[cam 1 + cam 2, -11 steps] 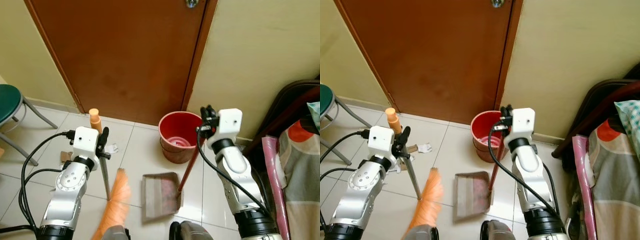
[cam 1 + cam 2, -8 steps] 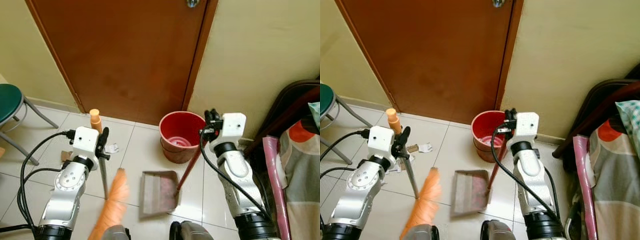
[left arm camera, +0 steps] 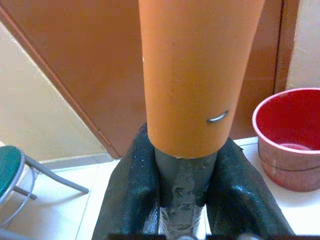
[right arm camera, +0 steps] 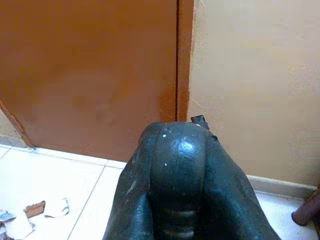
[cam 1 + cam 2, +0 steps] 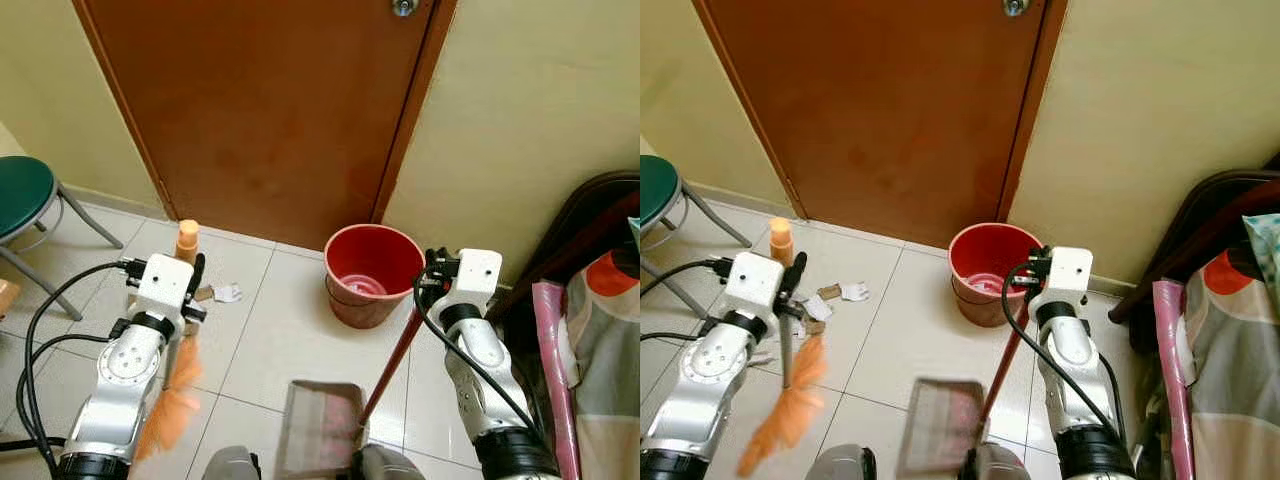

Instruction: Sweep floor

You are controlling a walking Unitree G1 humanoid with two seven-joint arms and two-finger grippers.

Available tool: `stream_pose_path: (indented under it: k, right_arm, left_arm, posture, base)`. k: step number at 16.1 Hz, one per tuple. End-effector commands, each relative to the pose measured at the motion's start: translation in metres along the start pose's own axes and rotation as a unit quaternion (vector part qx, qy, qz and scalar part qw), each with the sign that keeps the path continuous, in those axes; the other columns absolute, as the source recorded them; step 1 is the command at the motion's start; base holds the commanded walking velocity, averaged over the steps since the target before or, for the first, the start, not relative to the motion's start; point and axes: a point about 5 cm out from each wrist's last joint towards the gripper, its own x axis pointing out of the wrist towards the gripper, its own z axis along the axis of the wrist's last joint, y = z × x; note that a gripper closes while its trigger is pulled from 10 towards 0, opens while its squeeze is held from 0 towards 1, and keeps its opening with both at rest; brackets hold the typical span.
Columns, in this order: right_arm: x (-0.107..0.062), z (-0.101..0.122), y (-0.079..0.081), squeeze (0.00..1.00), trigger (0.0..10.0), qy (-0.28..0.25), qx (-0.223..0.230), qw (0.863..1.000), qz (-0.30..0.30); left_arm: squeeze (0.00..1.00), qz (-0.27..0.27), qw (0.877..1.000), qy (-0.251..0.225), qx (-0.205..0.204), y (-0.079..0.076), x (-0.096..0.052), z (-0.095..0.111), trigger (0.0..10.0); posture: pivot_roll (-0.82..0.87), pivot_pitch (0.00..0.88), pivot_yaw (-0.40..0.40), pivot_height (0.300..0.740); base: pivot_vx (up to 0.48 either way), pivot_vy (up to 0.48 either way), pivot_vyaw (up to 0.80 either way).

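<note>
Left pincer (image 5: 790,283) clamps the upright broom (image 5: 786,390), nearer the scraps (image 5: 830,296) beside it; right pincer (image 5: 1033,275) grips the dustpan (image 5: 940,425) handle.

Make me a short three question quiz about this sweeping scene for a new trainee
1. True or false: the left gripper is shut on the broom.
2. Which tool does the right gripper hold? A) mop B) dustpan C) sponge
3. Where are the paper scraps: beside the red bucket or near the broom?

Key
1. True; its fingers clamp the grey shaft below the orange grip.
2. B, by its red handle.
3. Near the broom, on the tiles before the door.
</note>
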Motion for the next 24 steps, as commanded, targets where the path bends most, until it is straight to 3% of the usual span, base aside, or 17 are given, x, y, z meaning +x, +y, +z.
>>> stream_pose_path:
  k: [1, 6, 8, 15, 19, 21, 24]
  right_arm:
    - [0.004, 0.009, -0.002, 0.00, 10.0, -0.021, 0.006, 1.000, -0.005]
    - [0.008, 0.009, -0.005, 0.00, 10.0, -0.017, 0.006, 1.000, -0.002]
    - [0.012, 0.013, -0.002, 0.00, 10.0, -0.020, 0.002, 1.000, 0.007]
    - [0.019, 0.023, 0.003, 0.00, 10.0, -0.040, 0.004, 0.999, 0.008]
    - [0.016, 0.022, 0.009, 0.00, 10.0, -0.044, 0.013, 0.999, 0.005]
    - [0.016, 0.022, 0.010, 0.00, 10.0, -0.047, 0.011, 0.999, 0.005]
    - [0.014, 0.020, 0.007, 0.00, 10.0, -0.046, 0.011, 0.999, 0.000]
  left_arm:
    - [0.00, -0.006, 1.000, -0.016, 0.010, -0.004, 0.001, 0.006, 10.0]
    - [0.00, 0.000, 0.998, -0.053, 0.021, -0.010, 0.010, 0.025, 10.0]
    - [0.00, -0.005, 0.993, -0.100, 0.068, -0.014, 0.011, 0.045, 10.0]
    - [0.00, -0.044, 0.986, -0.139, 0.076, -0.023, 0.023, 0.069, 10.0]
    - [0.00, -0.057, 0.981, -0.167, 0.084, -0.021, 0.027, 0.086, 10.0]
    - [0.00, -0.062, 0.972, -0.195, 0.119, -0.019, 0.028, 0.102, 10.0]
    - [0.00, -0.046, 0.967, -0.210, 0.134, -0.011, 0.033, 0.111, 10.0]
  posture:
    - [0.14, 0.084, -0.060, 0.740]
    - [0.11, 0.081, -0.068, 0.740]
    - [0.10, 0.083, -0.076, 0.740]
    - [0.07, 0.115, -0.015, 0.740]
    - [0.08, 0.126, 0.022, 0.740]
    - [0.09, 0.132, 0.033, 0.740]
    - [0.09, 0.136, 0.034, 0.740]
  base:
    - [0.000, 0.000, 0.00]
    - [0.000, 0.000, 0.00]
    - [0.000, 0.000, 0.00]
    - [0.000, 0.000, 0.00]
    - [0.000, 0.000, 0.00]
    - [0.000, 0.000, 0.00]
    - [0.000, 0.000, 0.00]
